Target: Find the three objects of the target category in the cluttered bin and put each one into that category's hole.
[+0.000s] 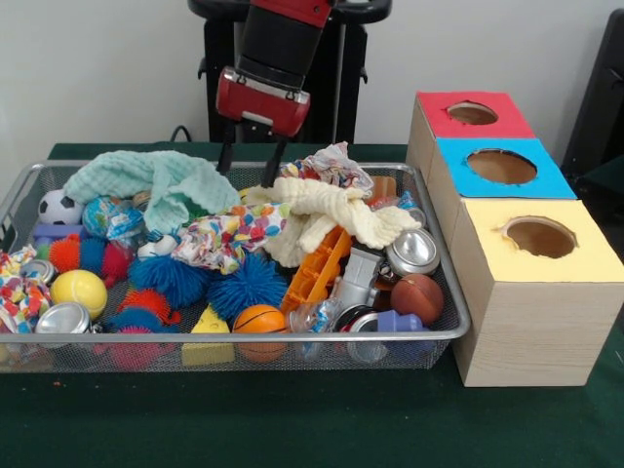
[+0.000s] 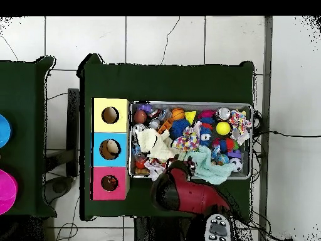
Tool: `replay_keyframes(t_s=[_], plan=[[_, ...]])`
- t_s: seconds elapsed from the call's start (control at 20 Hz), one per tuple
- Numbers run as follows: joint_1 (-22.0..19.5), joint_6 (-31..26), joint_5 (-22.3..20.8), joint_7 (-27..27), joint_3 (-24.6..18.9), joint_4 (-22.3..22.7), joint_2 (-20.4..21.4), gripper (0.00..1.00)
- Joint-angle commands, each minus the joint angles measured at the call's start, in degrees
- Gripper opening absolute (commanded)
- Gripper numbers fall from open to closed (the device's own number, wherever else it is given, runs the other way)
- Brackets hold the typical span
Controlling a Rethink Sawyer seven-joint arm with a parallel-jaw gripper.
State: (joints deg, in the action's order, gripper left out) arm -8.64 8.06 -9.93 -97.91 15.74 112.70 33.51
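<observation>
One wire mesh bin (image 1: 444, 336) holds the clutter. Three boxes with round holes stand beside it: one red (image 1: 468, 115), one blue (image 1: 499, 168), one yellow (image 1: 539, 244). Inside the bin are two small basketballs (image 1: 259, 320), one soccer ball (image 1: 58, 207), one yellow ball (image 1: 79, 291) and two plain cloths (image 1: 146, 180).

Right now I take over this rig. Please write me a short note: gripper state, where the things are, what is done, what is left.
Gripper: open, empty, hanging over the far edge of the mesh bin, fingers apart above the gap between the mint and cream cloths.
Bin: full of mixed clutter, such as balls, cans and cloths.
Sorting box beside the bin: red hole, blue hole, yellow hole. The overhead view shows something inside the blue and red holes; what it is cannot be told.
Left: the target category is not shown, so progress is unclear.
</observation>
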Motion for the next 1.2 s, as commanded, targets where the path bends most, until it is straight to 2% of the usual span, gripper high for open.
replay_keyframes(t_s=[0.05,0.4,0.7,0.9,1.05,1.2], plan=[[-2.9,6.5,3.7,-18.7,-9.6,7.0,-7.0,1.0],[-2.2,10.5,6.0,-18.5,-9.7,9.2,-10.0,1.0],[-3.9,10.1,6.4,-16.6,-12.7,8.4,-10.4,1.0],[-8.6,11.1,2.6,-14.1,-18.7,3.2,-15.4,1.0],[-12.1,14.1,-2.0,-11.5,-22.2,-2.0,-19.9,1.0],[-12.7,19.2,-6.0,-9.7,-22.0,-6.3,-21.8,1.0]])
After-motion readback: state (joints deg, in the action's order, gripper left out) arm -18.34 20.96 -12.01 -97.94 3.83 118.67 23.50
